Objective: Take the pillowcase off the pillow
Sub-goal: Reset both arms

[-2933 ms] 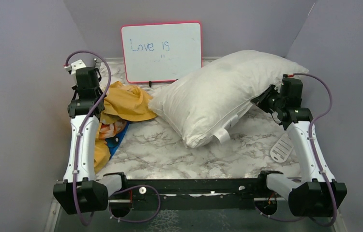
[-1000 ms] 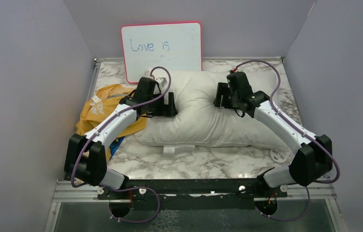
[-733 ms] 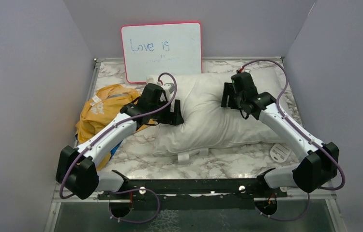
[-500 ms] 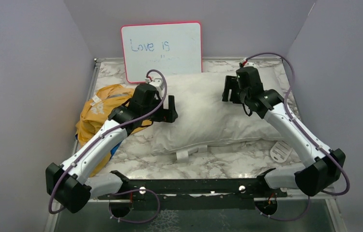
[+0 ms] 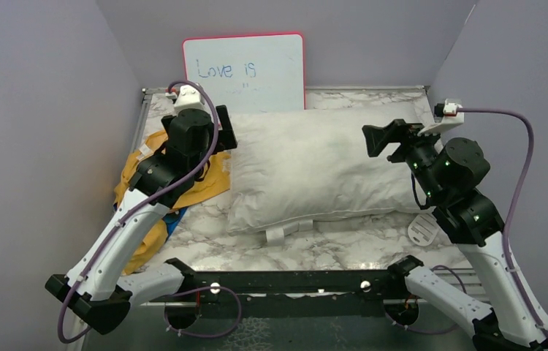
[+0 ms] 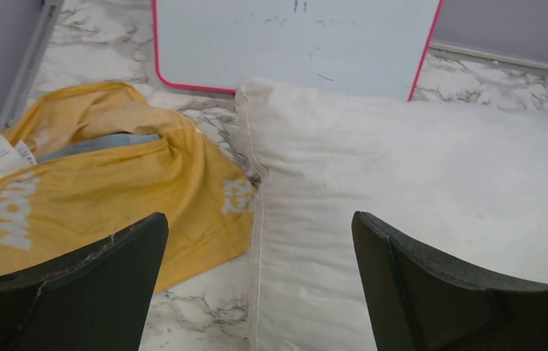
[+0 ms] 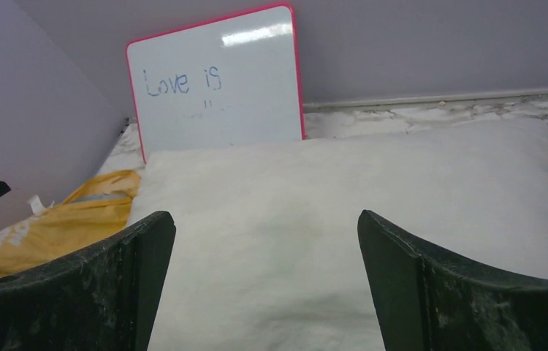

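We hold our left gripper (image 6: pixel 258 216) and right gripper (image 7: pixel 265 216) spread wide and empty over the bare pillow (image 5: pixel 315 168), the pillowcase (image 6: pixel 110 205) heaped just left of the left gripper, because, we judge, nothing remains to pull off.

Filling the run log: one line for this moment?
pillowcase off, beside pillow | pillow bare | left gripper open | right gripper open

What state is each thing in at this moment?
pillow: bare, lying flat
pillowcase: off, crumpled beside the pillow's left end
whiteboard: upright behind the pillow, "Love is" written on it
left claw: open, empty
right claw: open, empty
slotted disc: flat, by the pillow's right corner
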